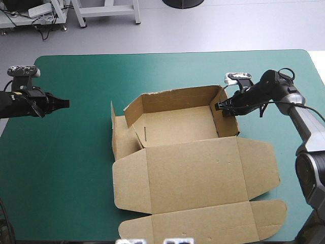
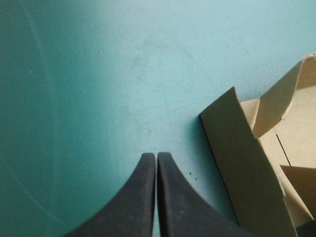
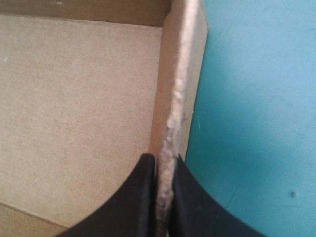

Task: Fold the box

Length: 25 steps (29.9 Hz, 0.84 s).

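The brown box stands in the middle of the teal-green table as an open tray with far and side walls raised. Its lid lies flat toward the near edge. My right gripper is shut on the box's right wall, one black finger inside the tray and one outside. My left gripper is shut and holds nothing, hovering over bare cover well left of the box. In the left wrist view the box's left side flap stands ahead and to one side of the fingertips.
The lid's flaps spread flat to the left and right, and one more flap reaches the near edge. Bare teal-green cover lies left of the box.
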{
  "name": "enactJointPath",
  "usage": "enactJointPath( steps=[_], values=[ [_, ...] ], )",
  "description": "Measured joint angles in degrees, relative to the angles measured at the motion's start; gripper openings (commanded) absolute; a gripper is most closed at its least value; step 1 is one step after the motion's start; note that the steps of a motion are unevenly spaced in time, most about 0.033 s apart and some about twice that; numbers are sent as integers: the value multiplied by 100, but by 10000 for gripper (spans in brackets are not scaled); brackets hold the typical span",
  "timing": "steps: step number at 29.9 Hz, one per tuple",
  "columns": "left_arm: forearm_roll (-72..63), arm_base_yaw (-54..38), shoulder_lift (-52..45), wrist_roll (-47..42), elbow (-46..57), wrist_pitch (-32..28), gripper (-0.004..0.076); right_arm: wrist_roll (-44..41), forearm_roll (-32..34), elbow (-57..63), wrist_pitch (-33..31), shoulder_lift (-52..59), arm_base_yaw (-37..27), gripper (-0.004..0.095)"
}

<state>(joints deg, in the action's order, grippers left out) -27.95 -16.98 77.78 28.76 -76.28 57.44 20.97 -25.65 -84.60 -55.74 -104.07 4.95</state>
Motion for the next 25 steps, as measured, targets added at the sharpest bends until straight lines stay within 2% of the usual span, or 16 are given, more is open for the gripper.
enactJointPath(
  steps=[6,11,16,25],
  values=[
    [-11,0,0,0,0,119,-3,72,-362,-17,216,0,0,-7],
    [-37,0,0,0,0,39,-3,122,-718,-474,334,65,0,-7],
    [-387,0,0,0,0,-443,-3,122,-990,-1241,180,400,0,-9],
    [-1100,0,0,0,0,-1710,-3,35,-1058,-2371,-463,1126,0,-8]
  ],
)
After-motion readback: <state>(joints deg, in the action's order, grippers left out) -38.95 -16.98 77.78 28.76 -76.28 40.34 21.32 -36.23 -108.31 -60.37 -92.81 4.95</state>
